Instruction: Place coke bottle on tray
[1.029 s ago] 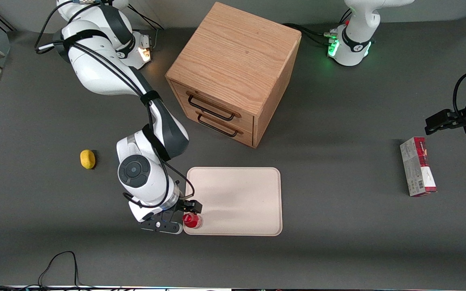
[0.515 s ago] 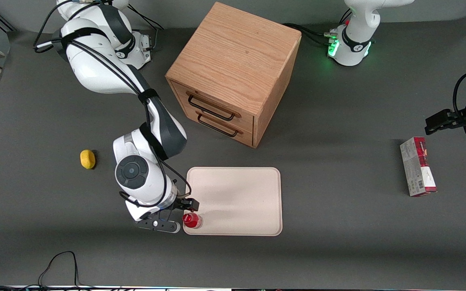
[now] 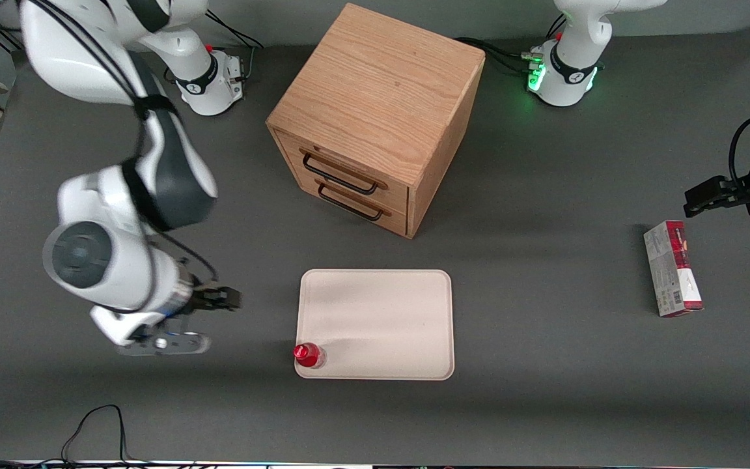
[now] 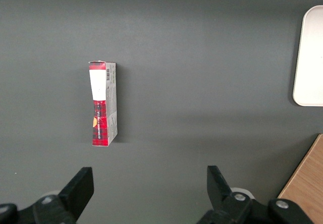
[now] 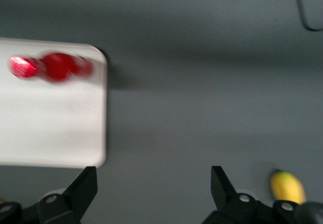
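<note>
Your gripper (image 3: 202,319) hangs empty over bare bench (image 3: 544,404), fingers (image 5: 83,186) spread wide, well apart from the tray (image 3: 381,312) and toward the working arm's end. One bottle (image 3: 308,355) stands upright inside the tray's near corner, just within the rim, its red cap facing up; by the look of it, the placing is done. The bottle looks small, light and rigid, with smooth sides that could slip, and its narrow base would likely tip at a nudge; if you must reseat it, take it across the body just below the cap, not by the cap itself. Count one bottle, one tray, one wooden cabinet (image 3: 375,117) with two drawers farther from the camera than the tray, one carton (image 3: 671,267) toward the parked arm's end, and one yellow lump (image 5: 286,186) seen only from the right wrist.
</note>
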`<state>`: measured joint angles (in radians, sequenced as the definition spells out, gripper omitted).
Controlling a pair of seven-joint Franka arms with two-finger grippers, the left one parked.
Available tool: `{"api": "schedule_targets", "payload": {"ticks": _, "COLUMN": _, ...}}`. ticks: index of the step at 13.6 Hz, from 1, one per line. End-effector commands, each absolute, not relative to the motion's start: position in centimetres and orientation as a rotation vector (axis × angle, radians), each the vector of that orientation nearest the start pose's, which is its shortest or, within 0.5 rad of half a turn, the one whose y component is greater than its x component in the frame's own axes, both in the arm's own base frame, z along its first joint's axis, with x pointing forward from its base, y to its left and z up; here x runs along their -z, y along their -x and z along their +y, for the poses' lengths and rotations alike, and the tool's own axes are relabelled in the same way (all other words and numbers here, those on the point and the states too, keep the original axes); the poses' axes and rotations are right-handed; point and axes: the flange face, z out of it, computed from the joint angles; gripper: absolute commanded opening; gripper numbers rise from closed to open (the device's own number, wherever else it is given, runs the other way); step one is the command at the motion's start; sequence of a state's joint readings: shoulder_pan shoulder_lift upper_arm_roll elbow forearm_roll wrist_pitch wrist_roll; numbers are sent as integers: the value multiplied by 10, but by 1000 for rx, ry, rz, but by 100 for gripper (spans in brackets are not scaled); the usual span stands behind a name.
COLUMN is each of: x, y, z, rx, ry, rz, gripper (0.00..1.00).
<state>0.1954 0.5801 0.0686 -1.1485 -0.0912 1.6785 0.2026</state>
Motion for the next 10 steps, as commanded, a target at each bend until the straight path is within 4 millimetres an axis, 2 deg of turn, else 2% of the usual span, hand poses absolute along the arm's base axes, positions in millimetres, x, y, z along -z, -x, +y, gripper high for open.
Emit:
{"api": "schedule_targets", "payload": {"ticks": 1, "x": -491, "y": -631, "z": 102, "rx": -88, "ry": 3188, "rz": -243, "gripper": 100}}
{"api": "schedule_targets", "payload": {"ticks": 3, "x": -518, "y": -591, "z": 68, "rx": -65, "ry": 3185, "rz": -326, "gripper": 100}}
{"api": "schedule_targets", "payload": {"ticks": 5, "x": -543, "y": -569, "z": 40, "rx": -44, "ry": 3179, "rz": -417, "gripper": 100}}
{"api": "schedule_targets", "payload": {"ticks": 8, "x": -562, "y": -562, "z": 30, "rx": 1, "ry": 3079, "rz": -286, "gripper": 100}}
{"api": "schedule_targets", "payload": {"ticks": 10, "x": -562, "y": -560, "z": 41, "rx": -11, "ry": 3073, "rz": -323, "gripper": 100}}
